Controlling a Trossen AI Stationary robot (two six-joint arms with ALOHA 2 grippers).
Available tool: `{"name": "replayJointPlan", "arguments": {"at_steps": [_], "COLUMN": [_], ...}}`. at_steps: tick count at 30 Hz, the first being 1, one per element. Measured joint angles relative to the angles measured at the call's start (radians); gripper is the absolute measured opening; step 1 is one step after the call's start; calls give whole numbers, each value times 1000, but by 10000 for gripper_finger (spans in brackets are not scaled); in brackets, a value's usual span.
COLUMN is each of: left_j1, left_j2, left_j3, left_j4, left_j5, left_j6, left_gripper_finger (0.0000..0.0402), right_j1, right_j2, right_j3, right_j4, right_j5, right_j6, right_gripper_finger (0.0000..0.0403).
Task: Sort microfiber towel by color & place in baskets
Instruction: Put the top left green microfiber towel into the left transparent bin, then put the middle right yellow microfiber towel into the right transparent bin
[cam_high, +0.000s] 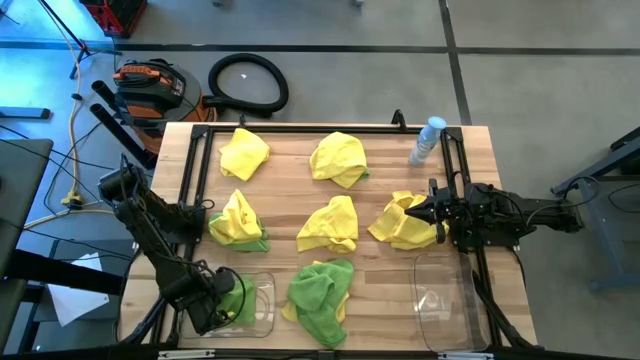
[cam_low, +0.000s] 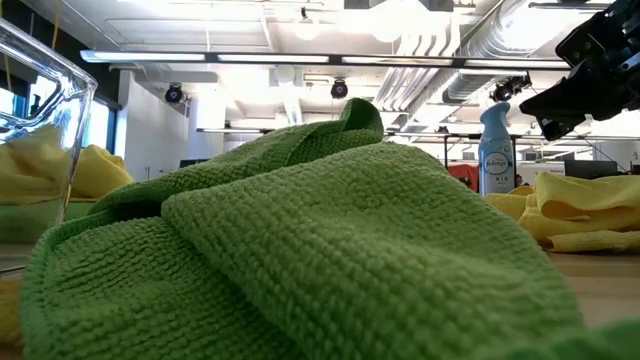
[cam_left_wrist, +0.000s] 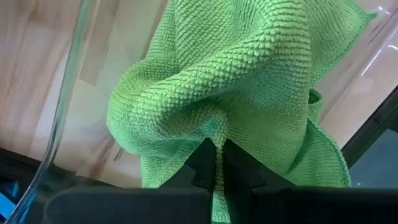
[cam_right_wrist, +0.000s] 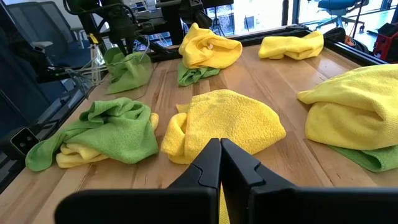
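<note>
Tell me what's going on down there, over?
Left gripper shut on a green towel, over the left basket. Right gripper shut above a yellow towel, right basket empty. Nothing in the way.

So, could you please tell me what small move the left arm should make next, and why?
Probably open the jaws and let go. The left gripper is shut on a green towel that already hangs inside the left basket, so releasing should drop it in; the right gripper is over a yellow towel.

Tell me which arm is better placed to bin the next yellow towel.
Right. The right claw sits at a yellow towel beside the empty basket; the left claw holds a green towel over the other basket.
</note>
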Motion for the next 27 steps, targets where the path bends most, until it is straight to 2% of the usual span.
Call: {"name": "replayJointPlan", "arguments": {"at_steps": [8, 13, 27], "left_j1": [1, 5, 5], "left_j2": [-7, -57, -295], "left_j3": [0, 0, 0], "left_j4": [0, -1, -7], "left_j5": [1, 26, 10], "left_j6": [26, 43, -25], "left_gripper_finger": [99, 141, 152], "right_j1": [0, 0, 0], "right_j2": [0, 0, 0], "right_j3": [0, 0, 0], "right_j4": [0, 0, 0], "right_j5": [0, 0, 0], "right_j6": [0, 0, 0], "right_gripper_finger": [0, 0, 0]}}
